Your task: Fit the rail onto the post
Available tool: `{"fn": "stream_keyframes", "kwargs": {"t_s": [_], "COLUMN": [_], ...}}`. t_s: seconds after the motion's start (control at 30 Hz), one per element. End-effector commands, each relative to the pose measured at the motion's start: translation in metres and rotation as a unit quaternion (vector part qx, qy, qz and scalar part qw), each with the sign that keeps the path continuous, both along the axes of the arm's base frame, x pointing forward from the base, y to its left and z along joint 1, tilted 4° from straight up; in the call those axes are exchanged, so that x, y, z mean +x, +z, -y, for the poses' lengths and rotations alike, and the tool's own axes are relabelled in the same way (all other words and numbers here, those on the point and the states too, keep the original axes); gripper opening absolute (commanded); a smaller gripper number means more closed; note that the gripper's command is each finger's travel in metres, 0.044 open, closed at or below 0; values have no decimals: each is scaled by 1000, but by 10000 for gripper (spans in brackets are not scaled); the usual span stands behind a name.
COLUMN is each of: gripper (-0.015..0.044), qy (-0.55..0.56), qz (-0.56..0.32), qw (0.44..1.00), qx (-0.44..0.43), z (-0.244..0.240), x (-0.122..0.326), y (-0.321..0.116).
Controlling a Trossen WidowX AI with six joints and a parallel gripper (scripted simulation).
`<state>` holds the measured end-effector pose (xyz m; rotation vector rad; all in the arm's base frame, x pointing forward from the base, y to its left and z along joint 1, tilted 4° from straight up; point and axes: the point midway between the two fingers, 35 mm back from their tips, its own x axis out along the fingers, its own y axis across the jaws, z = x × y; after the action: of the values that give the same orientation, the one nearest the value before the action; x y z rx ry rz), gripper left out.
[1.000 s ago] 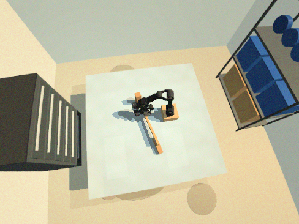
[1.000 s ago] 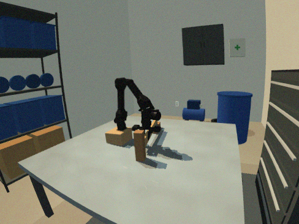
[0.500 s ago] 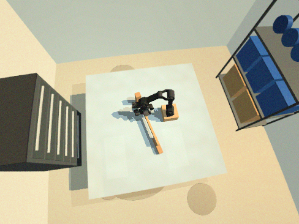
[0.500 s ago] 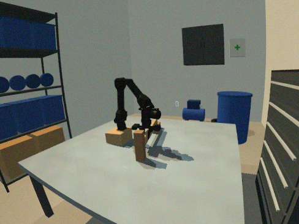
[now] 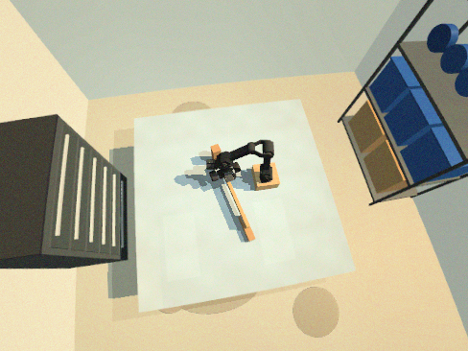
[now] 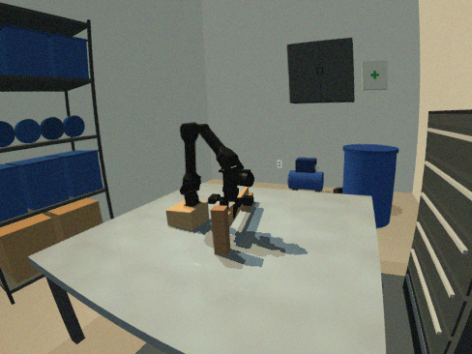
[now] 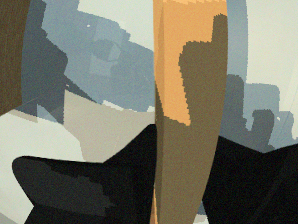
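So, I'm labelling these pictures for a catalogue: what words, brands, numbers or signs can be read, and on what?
No words, brands or numbers can be read.
A green cross sign, no lettering legible: on the pale wall panel, right of the dark cabinet.

Plain orange-brown wooden rail (image 5: pixel 245 220) (image 7: pixel 192 100)

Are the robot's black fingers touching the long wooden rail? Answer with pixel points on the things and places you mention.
Touching: the wrist view shows the long wooden rail (image 5: pixel 237 203) (image 7: pixel 192 100) squeezed between the black fingers.
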<state>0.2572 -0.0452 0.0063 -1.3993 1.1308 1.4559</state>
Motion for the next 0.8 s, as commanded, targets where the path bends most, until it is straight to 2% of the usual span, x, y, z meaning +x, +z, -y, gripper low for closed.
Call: {"fn": "stream_keyframes", "kwargs": {"t_s": [0.0,0.77], "gripper": [0,0], "qy": [-1,-1], "qz": [9,9], "qw": [1000,1000], "qx": [2,2], "z": [-1,0], "x": [3,1], "y": [5,1]}}
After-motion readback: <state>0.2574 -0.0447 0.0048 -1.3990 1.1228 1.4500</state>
